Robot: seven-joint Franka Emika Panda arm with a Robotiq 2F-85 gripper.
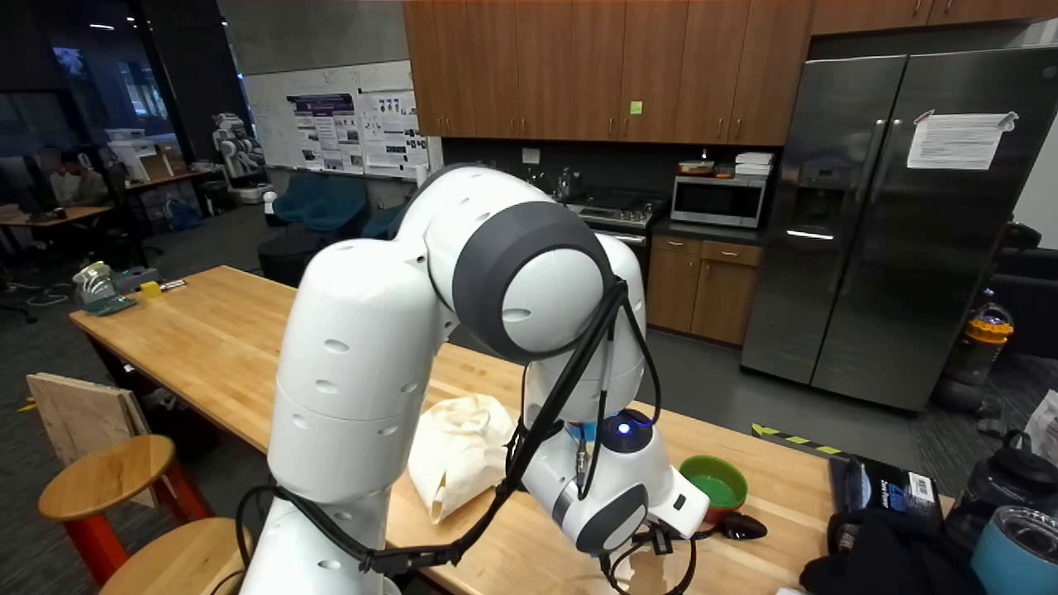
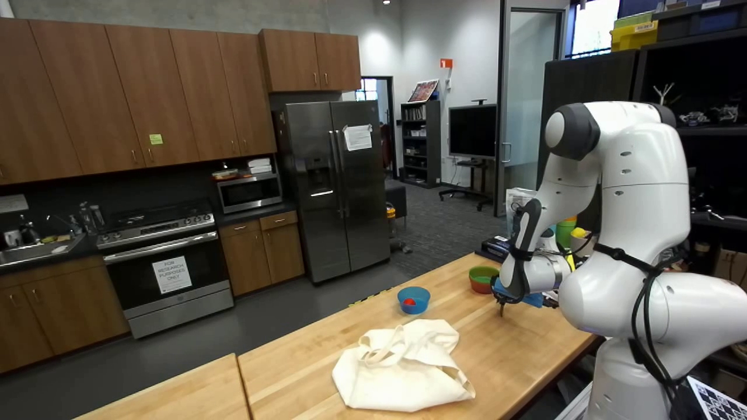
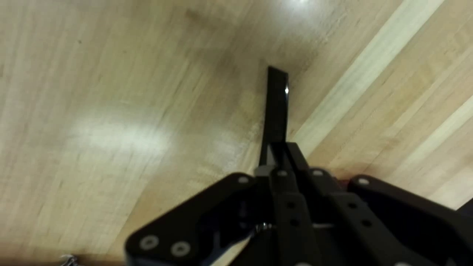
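In the wrist view my gripper [image 3: 284, 146] has its jaws together on the dark, flat handle of a black spoon [image 3: 276, 103]. The handle's end sticks out past the fingertips over the wooden table. The spoon's rounded black head [image 1: 742, 526] shows in an exterior view, just beside the wrist. Close behind that head stands a green and red bowl [image 1: 715, 469], also visible in an exterior view [image 2: 482, 287]. The wrist and cables mostly hide the fingers in one exterior view. Low over the table top [image 2: 525, 338], the hand appears near the bowl.
A cream cloth bag [image 2: 402, 373] lies crumpled on the table, also seen beside the arm [image 1: 459, 454]. Farther back is a blue bowl [image 2: 421, 307] with a red item inside. A black box [image 1: 897, 492], dark cloth [image 1: 876, 554] and a teal cup [image 1: 1017, 549] crowd the table's end.
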